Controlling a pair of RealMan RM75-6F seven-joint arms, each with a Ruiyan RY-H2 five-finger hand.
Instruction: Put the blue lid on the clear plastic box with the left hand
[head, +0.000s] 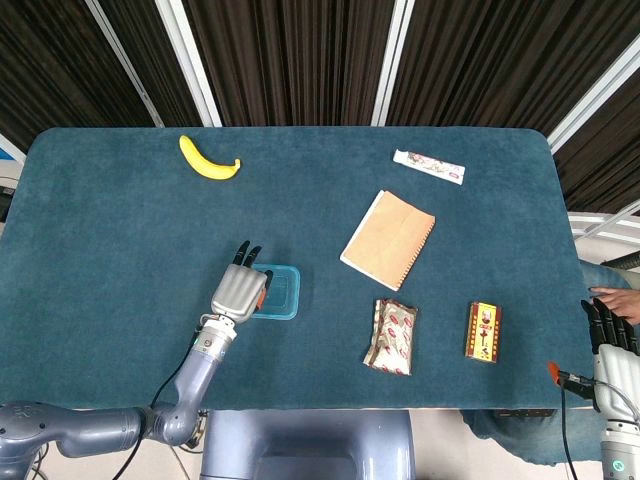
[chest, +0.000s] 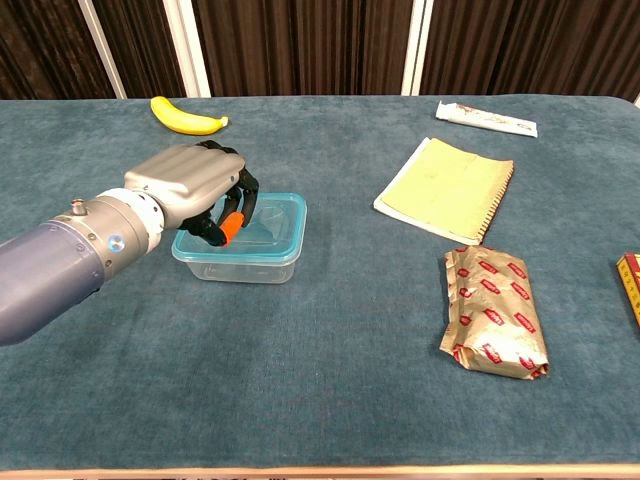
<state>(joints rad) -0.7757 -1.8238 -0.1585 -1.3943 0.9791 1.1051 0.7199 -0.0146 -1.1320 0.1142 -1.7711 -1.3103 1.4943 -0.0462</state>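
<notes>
While the lid sits on the box: the left hand (chest: 190, 185) rests on its near-left part, fingers curled down onto it.
Blue lid (chest: 268, 225): lies flat on top of the clear plastic box (chest: 250, 262); whether it is snapped shut cannot be told.
Box place: left of centre on the teal bench (chest: 330, 380), nearer the front edge.
Left hand grip: fingertips touch the lid's top; whether they clasp anything cannot be told.
Right hand (head: 610, 335): at the far right edge off the bench, dark fingers pointing up and slightly apart, holding nothing.
Banana (head: 208, 160): far left, well apart from the box.
Spiral notebook (head: 388, 240): right of centre.
Toothpaste tube (head: 428, 166): beyond the notebook.
Foil snack packet (head: 391, 336): in front of the notebook.
Yellow-and-red small pack (head: 483, 331): right of the packet.
</notes>
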